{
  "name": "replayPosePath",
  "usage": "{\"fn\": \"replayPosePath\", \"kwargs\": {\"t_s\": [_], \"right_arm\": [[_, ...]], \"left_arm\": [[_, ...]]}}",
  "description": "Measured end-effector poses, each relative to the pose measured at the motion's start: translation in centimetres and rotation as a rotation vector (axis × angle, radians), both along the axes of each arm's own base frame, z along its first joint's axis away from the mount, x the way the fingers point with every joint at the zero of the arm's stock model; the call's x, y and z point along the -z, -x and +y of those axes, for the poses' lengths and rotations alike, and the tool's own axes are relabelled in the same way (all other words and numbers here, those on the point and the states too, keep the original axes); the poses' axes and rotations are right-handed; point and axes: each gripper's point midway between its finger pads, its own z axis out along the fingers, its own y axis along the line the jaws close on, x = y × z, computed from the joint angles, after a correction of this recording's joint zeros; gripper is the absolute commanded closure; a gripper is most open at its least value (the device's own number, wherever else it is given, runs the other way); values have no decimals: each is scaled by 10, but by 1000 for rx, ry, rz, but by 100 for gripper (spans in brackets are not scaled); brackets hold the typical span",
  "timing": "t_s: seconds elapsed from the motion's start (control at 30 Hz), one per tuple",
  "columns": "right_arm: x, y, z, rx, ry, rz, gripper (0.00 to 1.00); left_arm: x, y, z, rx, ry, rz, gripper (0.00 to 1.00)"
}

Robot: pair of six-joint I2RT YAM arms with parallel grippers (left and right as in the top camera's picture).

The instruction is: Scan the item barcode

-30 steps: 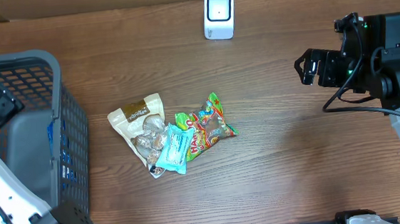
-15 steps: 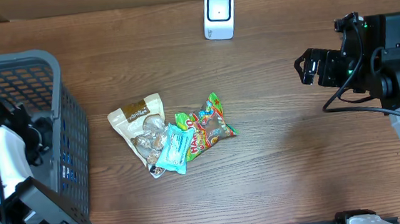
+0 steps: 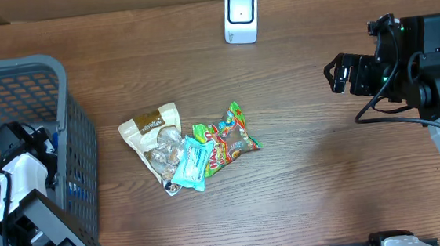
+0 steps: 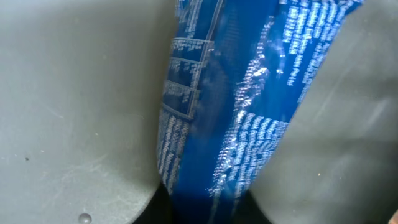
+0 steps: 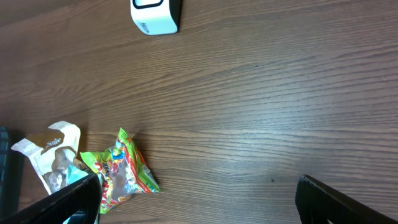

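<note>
Inside the basket (image 3: 59,80), the left gripper (image 3: 40,153) has just snapped shut, apparently on the blue packet (image 4: 236,106) filling its wrist view, readying a lift toward the scanner (image 3: 241,15), while the right gripper (image 3: 340,74) waits wide open.

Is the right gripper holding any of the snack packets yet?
No, the right gripper stands open over bare wood, while the snack packets lie loose on the table beyond its fingers.
</note>
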Motion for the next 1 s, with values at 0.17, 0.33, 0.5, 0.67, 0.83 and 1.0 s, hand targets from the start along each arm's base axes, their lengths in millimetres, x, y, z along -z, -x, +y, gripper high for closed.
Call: {"fn": "replayPosePath", "kwargs": {"t_s": [0.17, 0.33, 0.5, 0.67, 0.83, 1.0], "right_arm": [[0, 0, 0, 0, 0, 2, 0], [1, 1, 0, 0, 0, 7, 0], [1, 2, 0, 0, 0, 8, 0], [1, 2, 0, 0, 0, 8, 0], [1, 1, 0, 0, 0, 4, 0], [0, 0, 0, -1, 0, -1, 0]], "left_arm": [[-1, 0, 0, -4, 1, 0, 96], [-15, 9, -7, -41, 61, 60, 96], [-101, -15, 9, -52, 39, 0, 96], [-254, -39, 6, -16, -49, -268, 96], [-375, -27, -67, 147, -83, -542, 96], [-391, -15, -171, 418, 46, -577, 96]]}}
